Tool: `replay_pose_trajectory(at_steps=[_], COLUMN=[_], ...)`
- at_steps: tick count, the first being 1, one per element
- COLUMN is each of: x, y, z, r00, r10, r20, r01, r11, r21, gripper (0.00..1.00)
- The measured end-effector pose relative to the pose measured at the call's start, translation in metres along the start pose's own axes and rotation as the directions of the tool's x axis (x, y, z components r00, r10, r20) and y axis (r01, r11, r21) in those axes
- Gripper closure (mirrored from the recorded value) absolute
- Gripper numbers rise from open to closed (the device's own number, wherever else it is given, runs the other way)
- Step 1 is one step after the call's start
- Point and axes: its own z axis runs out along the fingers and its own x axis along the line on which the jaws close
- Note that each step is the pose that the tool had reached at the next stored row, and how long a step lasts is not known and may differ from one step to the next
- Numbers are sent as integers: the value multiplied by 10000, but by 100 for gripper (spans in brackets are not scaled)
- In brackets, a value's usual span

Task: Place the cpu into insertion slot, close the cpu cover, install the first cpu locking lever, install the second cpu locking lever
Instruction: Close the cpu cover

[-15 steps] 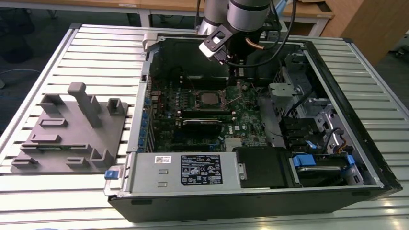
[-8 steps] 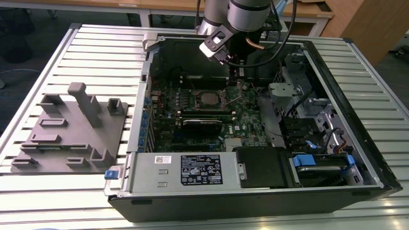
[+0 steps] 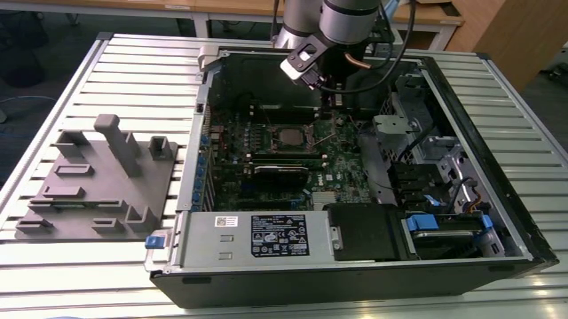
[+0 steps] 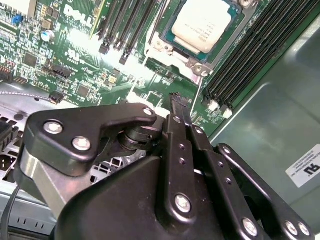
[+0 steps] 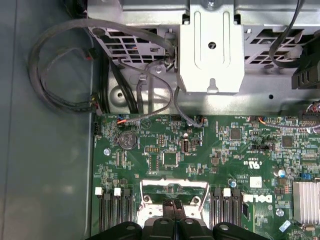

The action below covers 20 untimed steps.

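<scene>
One step looks done, the cpu (image 4: pixel 207 22) lies in the insertion slot (image 4: pixel 160 45), locking seems left, and the end effector (image 4: pixel 179 101) is pressed together, empty.

- The exterior view stands off the arm (image 3: pixel 350 20), high over the table (image 3: pixel 133 66), looking steeply down into the open computer case (image 3: pixel 355 286). The whole case fits in, so it is the farthest. The arm shows at twelve o'clock.
- The first wrist view looks squarely down on the circuit board (image 5: pixel 225 150) from near, past the gripper (image 5: pixel 173 204), taking in the metal bracket (image 5: pixel 212 50) beyond the board's edge.
- The second wrist view sits nearest, behind the gripper's linkage, facing slantwise along it to the chip (image 4: pixel 205 22).
- Both wrist views share the gripper, board and socket (image 5: pixel 172 183). The exterior view holds that socket just off centre, toward twelve o'clock.
</scene>
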Motion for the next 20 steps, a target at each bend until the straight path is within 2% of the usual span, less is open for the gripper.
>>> replay_pose_trajectory(at_steps=[6, 20], x=[0, 1], y=[58, 237], z=[3, 12], r00=[10000, 10000], r10=[-1, -1], r20=[0, 0], r01=[1, 1], r11=[10000, 10000], r21=[1, 4], gripper=[89, 89])
